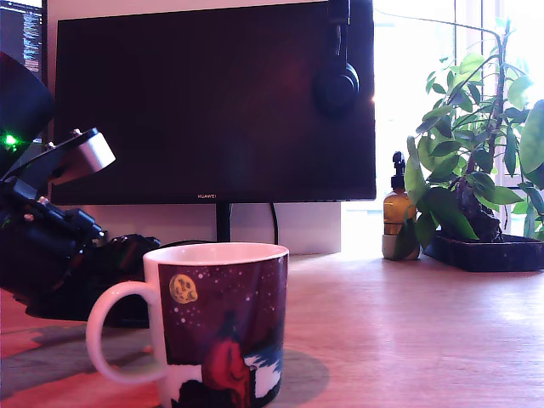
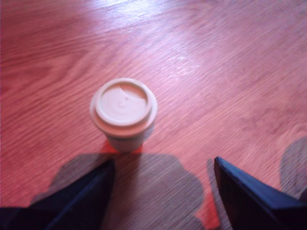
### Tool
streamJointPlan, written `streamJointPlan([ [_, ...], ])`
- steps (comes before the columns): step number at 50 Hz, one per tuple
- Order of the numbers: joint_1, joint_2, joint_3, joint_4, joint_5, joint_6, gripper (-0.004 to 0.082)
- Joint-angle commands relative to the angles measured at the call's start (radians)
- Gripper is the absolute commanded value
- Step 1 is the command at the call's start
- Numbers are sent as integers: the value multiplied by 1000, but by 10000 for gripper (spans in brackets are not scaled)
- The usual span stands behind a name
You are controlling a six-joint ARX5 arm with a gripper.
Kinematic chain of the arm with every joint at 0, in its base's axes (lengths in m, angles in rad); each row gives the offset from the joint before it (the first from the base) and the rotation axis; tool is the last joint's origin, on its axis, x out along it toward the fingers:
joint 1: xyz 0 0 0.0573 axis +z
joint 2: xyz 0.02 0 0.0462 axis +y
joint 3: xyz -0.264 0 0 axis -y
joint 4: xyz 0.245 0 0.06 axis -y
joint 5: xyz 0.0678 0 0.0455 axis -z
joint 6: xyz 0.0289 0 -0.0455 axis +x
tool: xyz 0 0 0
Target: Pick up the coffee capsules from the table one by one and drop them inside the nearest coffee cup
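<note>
From my wrist cam the claw (image 2: 163, 191) is spread wide with nothing in it, and one coffee capsule (image 2: 123, 112) stands on the tabletop (image 2: 230, 72) just ahead of the fingers (image 2: 81, 201). The coffee cup (image 1: 217, 327) sits up front in the exterior view, arm (image 1: 42, 221) off to its left.

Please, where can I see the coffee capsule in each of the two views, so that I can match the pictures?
Exterior view: the coffee capsule is not visible; the mug stands in front and the dark arm fills the exterior view's left.
Wrist view: the capsule stands alone on the table, wide rim up, just ahead of the open gripper, not touching it.
Shared landmark: the wood-grain table.
</note>
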Motion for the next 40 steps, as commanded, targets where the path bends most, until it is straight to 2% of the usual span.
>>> streamJointPlan([
  [1, 12, -6, -5, 0, -11, 15, 567],
  [23, 13, -6, -5, 1, -24, 22, 567],
  [24, 13, -6, -5, 1, -27, 52, 567],
  [29, 21, -6, -5, 5, -41, 71, 567],
  [35, 38, -6, -5, 23, -44, 71, 567],
  [36, 41, -6, -5, 27, -44, 109, 567],
  [40, 55, -6, -5, 46, -44, 109, 567],
])
